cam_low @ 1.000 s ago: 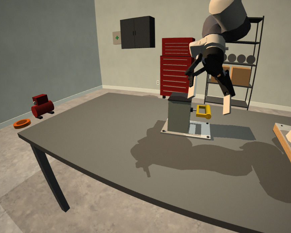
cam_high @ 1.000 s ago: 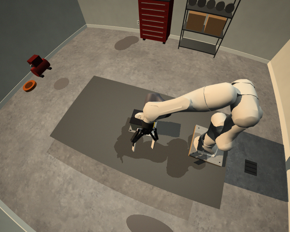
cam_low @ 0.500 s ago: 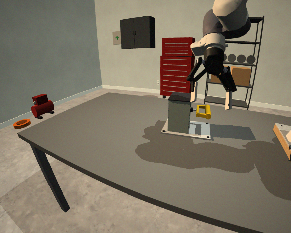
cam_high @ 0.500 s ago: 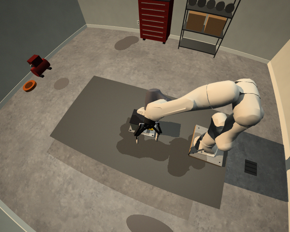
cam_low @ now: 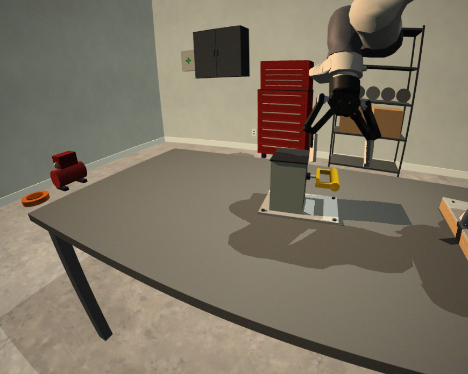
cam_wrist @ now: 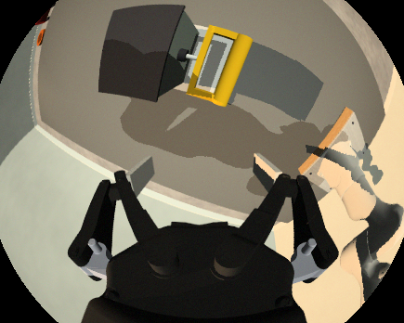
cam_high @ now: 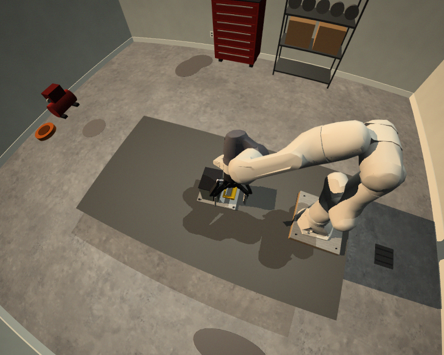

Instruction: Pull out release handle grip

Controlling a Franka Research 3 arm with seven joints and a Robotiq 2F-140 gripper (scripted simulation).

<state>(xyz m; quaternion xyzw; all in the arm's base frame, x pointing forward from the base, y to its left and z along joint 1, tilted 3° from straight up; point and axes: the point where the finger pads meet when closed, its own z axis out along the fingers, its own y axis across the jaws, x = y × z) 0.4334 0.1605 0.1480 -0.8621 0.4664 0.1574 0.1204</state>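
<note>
The yellow release handle's grip (cam_high: 233, 194) (cam_low: 334, 179) (cam_wrist: 238, 70) stands out from the grey, dark-topped housing (cam_high: 206, 179) (cam_low: 287, 186) (cam_wrist: 135, 51) on a short thin rod (cam_low: 312, 176) (cam_wrist: 190, 58). Its bar is level, with an open frame behind it. My gripper (cam_high: 230, 200) (cam_low: 340, 156) (cam_wrist: 202, 163) is open, with nothing between its fingers. It points down, its tips higher than the grip in the exterior view, one towards the housing side and one beyond the bar. In the wrist view the grip lies above the fingertips in the picture, clear of both. No touch shows.
The housing stands on a light base plate (cam_low: 327, 215) fixed to the grey table (cam_high: 138, 183) (cam_low: 185, 225). The arm's own wooden-edged mounting board (cam_high: 304, 242) (cam_low: 449, 217) (cam_wrist: 327, 139) is on the side the grip faces. The arm's shadow falls beside the housing.
</note>
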